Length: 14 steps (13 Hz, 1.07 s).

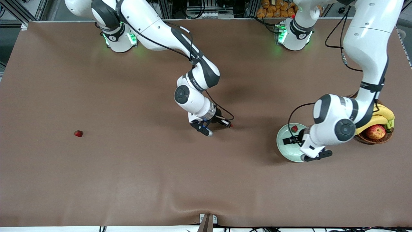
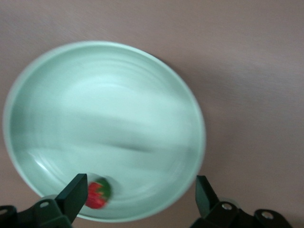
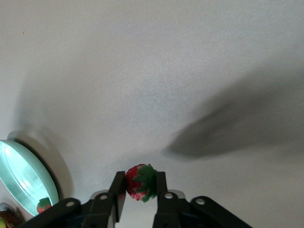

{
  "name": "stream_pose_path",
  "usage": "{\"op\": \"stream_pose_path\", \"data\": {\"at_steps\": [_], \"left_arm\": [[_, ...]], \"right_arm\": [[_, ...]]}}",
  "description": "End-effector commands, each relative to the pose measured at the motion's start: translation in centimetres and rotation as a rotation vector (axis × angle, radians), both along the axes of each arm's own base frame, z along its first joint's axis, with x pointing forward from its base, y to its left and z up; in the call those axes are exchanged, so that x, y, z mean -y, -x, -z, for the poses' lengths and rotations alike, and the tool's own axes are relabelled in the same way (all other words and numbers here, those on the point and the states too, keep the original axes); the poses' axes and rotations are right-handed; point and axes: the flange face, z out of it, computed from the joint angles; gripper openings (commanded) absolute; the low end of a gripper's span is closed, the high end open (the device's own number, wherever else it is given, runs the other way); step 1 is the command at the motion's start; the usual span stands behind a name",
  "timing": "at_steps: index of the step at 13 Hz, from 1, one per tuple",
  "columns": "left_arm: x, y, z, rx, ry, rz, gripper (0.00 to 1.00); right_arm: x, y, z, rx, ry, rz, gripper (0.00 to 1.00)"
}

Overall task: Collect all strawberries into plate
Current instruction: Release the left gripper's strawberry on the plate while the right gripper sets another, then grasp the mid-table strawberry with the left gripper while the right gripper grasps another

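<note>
The pale mint-green plate [image 1: 288, 145] lies near the left arm's end of the table. One strawberry [image 1: 294, 129] lies in it, also seen in the left wrist view [image 2: 96, 194]. My left gripper [image 1: 293, 140] hangs open over the plate [image 2: 104, 128], with nothing between its fingers. My right gripper [image 1: 227, 124] is opening, with a second strawberry [image 3: 139, 182] between its fingers, over the bare middle of the table. The plate shows in the right wrist view [image 3: 23, 178] too. A third strawberry [image 1: 78, 133] lies alone toward the right arm's end of the table.
A brown wicker basket [image 1: 375, 138] with bananas [image 1: 379, 117] and a red-yellow apple [image 1: 375, 131] stands right beside the plate, at the left arm's end of the table. A brown cloth [image 1: 145, 180] covers the whole table.
</note>
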Motion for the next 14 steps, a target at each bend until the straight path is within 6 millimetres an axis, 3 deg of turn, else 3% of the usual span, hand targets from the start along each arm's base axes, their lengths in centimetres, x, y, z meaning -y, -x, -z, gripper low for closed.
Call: {"op": "stream_pose_path", "data": {"at_steps": [1,2,3,5,7,10,13,14], "left_arm": [[4.6,1.1,-0.8,-0.001,-0.030,-0.074,1.00],[6.2,1.6,-0.8,-0.003,-0.036,-0.095,1.00],[7.3,1.9,-0.8,-0.004,-0.041,-0.113,1.00],[9.8,2.8,-0.8,-0.009,-0.048,-0.149,1.00],[13.0,3.4,-1.0,-0.006,-0.055,-0.209,1.00],[17.8,4.3,-0.5,-0.029,-0.039,-0.355,1.00],[21.4,5.4,0.5,-0.039,-0.042,-0.457,1.00],[22.2,5.6,1.0,-0.032,-0.040,-0.501,1.00]], "right_arm": [[0.6,-1.1,-0.3,-0.003,-0.016,0.023,0.91],[2.5,-1.5,0.4,-0.018,0.007,0.038,1.00],[3.7,-1.6,0.4,-0.029,0.018,0.049,1.00],[8.7,-3.2,-0.4,-0.042,0.043,0.051,1.00],[18.1,-6.2,-1.2,-0.093,0.062,0.000,1.00],[33.1,-9.6,-4.1,-0.128,0.098,-0.141,1.00],[44.1,-10.6,-5.9,-0.121,0.367,-0.359,1.00],[46.5,-10.5,-6.2,-0.130,0.438,-0.447,1.00]]}}
